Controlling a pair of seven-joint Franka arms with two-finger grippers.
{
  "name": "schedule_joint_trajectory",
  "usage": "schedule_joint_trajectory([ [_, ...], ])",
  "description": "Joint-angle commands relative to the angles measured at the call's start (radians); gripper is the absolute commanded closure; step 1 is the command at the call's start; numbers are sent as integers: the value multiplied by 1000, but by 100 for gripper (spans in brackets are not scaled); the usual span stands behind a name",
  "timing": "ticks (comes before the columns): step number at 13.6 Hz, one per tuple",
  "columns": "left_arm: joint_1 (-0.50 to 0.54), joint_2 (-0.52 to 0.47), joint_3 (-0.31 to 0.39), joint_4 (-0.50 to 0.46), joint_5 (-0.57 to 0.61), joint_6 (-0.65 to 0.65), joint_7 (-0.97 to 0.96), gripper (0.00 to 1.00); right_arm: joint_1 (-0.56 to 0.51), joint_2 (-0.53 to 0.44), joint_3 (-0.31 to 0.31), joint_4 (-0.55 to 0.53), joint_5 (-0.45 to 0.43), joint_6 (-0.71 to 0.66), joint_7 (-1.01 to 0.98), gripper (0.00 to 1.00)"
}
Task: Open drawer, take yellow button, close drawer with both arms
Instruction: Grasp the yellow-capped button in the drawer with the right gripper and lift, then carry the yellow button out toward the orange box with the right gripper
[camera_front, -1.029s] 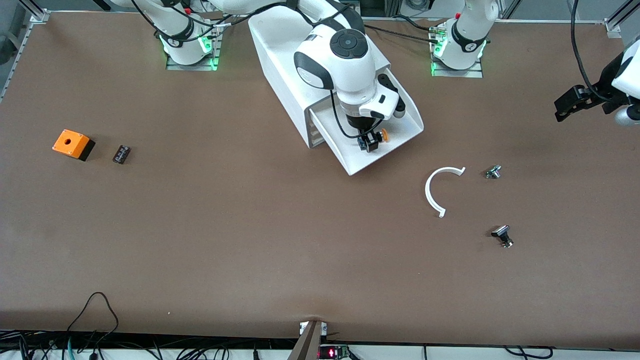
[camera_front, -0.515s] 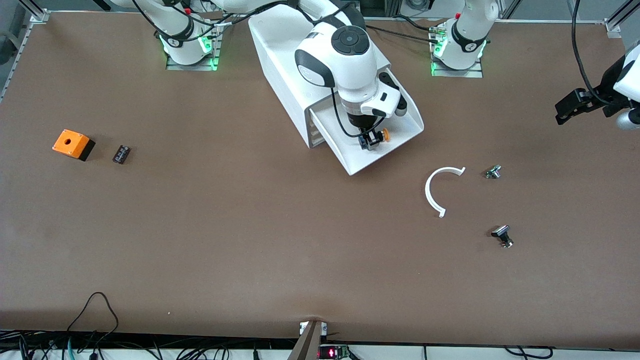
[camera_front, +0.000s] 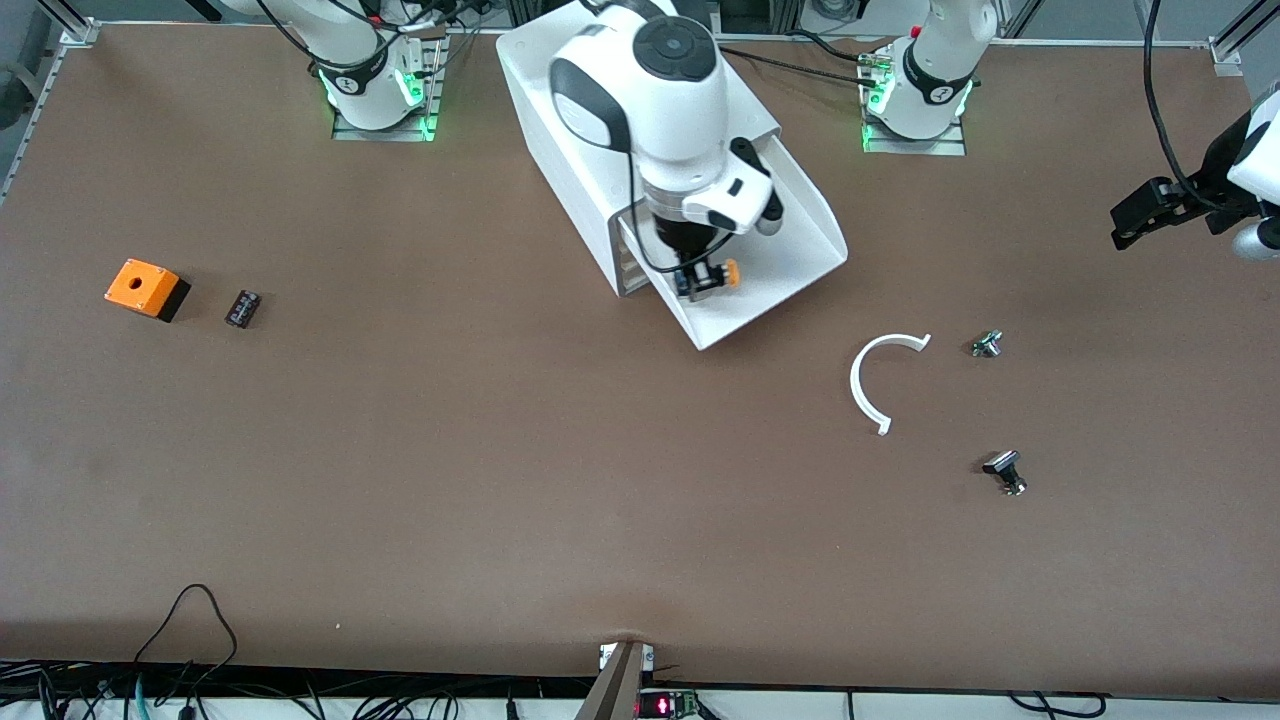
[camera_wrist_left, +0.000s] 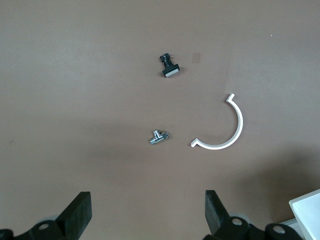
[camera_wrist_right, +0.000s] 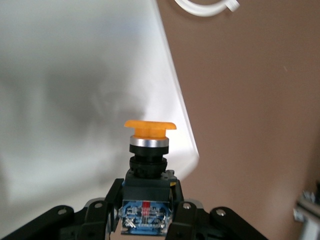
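Shifted since a second ago: right hand (camera_front: 700, 279), clamped on the button (camera_front: 716, 275), now carried toward the cabinet (camera_front: 560, 120) end of the open drawer (camera_front: 790, 260), up off the tray floor, orange cap sideways toward the left arm's end. Seen from the right wrist: button (camera_wrist_right: 148, 150) pinched by its black body, cap out past the fingertips, over the white tray with the drawer's rim just beside. Unchanged everywhere else. Left hand (camera_front: 1140, 212) waiting at the left arm's end over bare tabletop (camera_front: 500, 480), fingers (camera_wrist_left: 80, 215) spread wide, holding nothing. Plenty of open room nearer the camera. Drawer pulled out full, nothing else visible in it. Loose on the tabletop: white curved clip (camera_front: 875, 380), small metal fitting (camera_front: 987, 344), black knob piece (camera_front: 1005, 470); toward the right arm's end, orange box (camera_front: 145, 288) and small black block (camera_front: 243, 308).
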Motion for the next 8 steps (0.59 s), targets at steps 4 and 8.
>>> schedule_joint_trajectory([
  [4, 0, 16, 3, 33, -1, -25, -12, 0, -54, -77, -91, -8, 52, -23, 102, 74],
  [8, 0, 16, 3, 32, -1, -25, -12, 0, -150, -80, -102, -75, 102, 15, 315, 74],
])
